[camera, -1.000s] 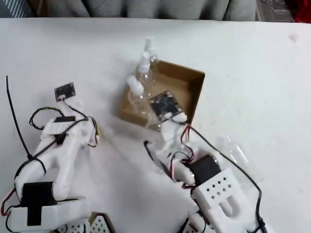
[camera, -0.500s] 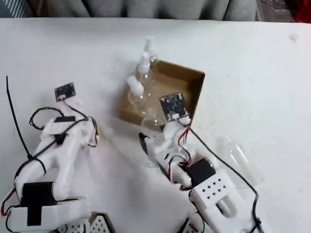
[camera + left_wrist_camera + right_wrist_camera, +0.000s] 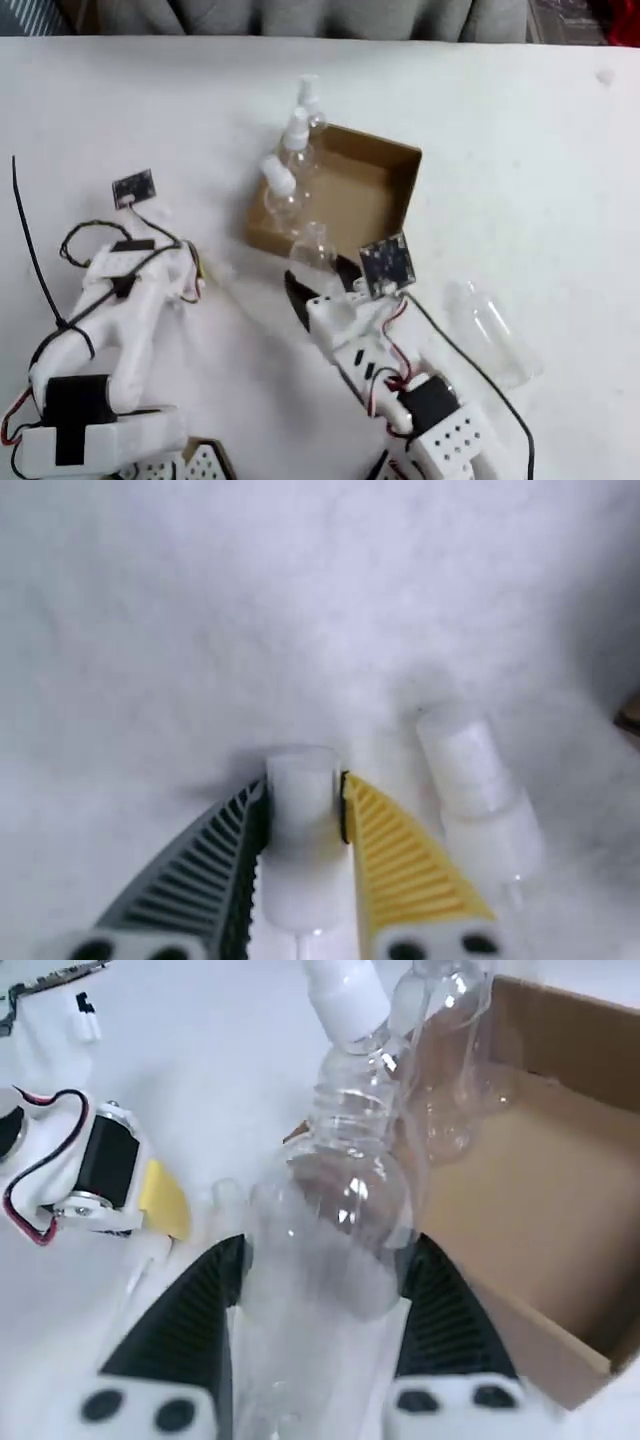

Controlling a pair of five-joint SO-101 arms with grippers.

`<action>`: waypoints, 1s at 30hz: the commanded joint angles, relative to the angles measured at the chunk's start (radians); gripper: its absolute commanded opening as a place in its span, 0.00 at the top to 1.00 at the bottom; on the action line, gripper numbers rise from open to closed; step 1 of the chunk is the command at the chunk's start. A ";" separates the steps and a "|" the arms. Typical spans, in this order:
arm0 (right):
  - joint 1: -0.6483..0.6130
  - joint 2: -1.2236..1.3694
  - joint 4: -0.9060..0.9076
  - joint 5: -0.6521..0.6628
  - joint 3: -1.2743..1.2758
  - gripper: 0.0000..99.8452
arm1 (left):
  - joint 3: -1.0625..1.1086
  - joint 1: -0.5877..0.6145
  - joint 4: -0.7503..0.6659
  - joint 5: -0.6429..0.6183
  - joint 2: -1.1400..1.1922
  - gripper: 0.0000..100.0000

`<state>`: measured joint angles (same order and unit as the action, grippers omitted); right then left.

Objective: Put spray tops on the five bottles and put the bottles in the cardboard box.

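My left gripper (image 3: 300, 815) is shut on a white spray top (image 3: 298, 785) resting on the table, and a second spray top (image 3: 478, 780) lies right beside it. In the high view that gripper (image 3: 193, 282) sits left of the cardboard box (image 3: 385, 165). Just in front of the box's near wall, my right gripper (image 3: 320, 1290) (image 3: 320, 278) is shut on a clear uncapped bottle (image 3: 325, 1245) (image 3: 313, 245). Three bottles with spray tops (image 3: 280, 185) (image 3: 296, 132) (image 3: 307, 95) stand along the box's left side. Another uncapped bottle (image 3: 490, 325) lies on the table to the right.
The box floor (image 3: 500, 1190) is bare brown cardboard. A capped bottle (image 3: 350, 1020) stands close behind the held one. The left arm's body (image 3: 90, 1155) is close by on the table. White tabletop (image 3: 520, 130) stretches to the right of the box.
My right arm has drawn back from the box's front edge toward the near side and right, while the clear bottle has stayed in place. The left arm has stayed still.
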<state>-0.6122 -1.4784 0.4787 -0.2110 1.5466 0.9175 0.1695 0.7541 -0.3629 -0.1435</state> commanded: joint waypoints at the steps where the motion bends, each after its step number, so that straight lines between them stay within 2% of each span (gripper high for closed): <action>1: -0.024 -0.074 -0.025 0.025 0.017 0.98 | -0.011 0.058 0.003 0.011 -0.076 0.98; 5: -0.088 -0.128 -0.025 0.115 0.081 0.98 | -0.011 0.117 0.006 0.003 -0.205 0.98; 10: -0.117 -0.191 -0.025 0.124 0.140 0.98 | -0.018 0.120 0.009 0.003 -0.467 0.98; 15: -0.117 -0.240 0.002 0.124 0.149 0.98 | -0.020 0.107 0.002 0.003 -0.812 0.98; 20: -0.119 -0.268 0.019 0.124 0.149 0.98 | -0.069 0.042 -0.060 0.002 -1.072 0.98; 25: -0.116 -0.271 0.019 0.124 0.149 0.98 | -0.198 -0.035 -0.097 0.002 -1.124 0.98; 30: -0.113 -0.272 0.039 0.124 0.149 0.98 | -0.381 -0.147 -0.089 0.006 -1.041 0.98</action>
<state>-0.7196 -1.7331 0.5017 -0.0990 1.6847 0.7119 0.1097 0.6943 -0.3613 -1.2390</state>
